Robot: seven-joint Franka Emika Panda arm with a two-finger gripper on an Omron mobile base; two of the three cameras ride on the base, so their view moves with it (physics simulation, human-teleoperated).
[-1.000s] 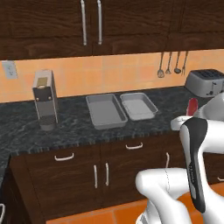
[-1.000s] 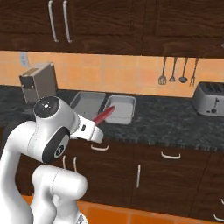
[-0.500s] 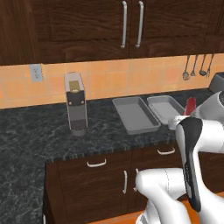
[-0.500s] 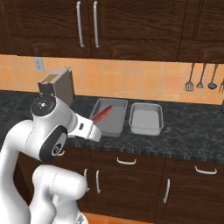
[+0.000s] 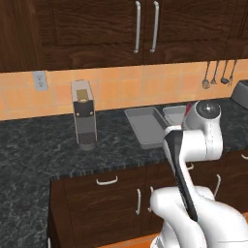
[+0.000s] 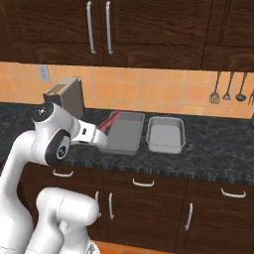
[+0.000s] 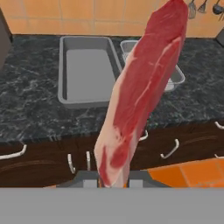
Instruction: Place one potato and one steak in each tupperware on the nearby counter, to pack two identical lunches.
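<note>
Claw clamped shut on near end of steak, red slab jutting forward from it, held in air before cabinet fronts; beyond, dark speckled surface carries two empty grey tupperware trays side by side, larger left, smaller right; orange tile backsplash behind

no readable text, no labels, no brand marks, no numbers, no signs on any surface in view
</note>
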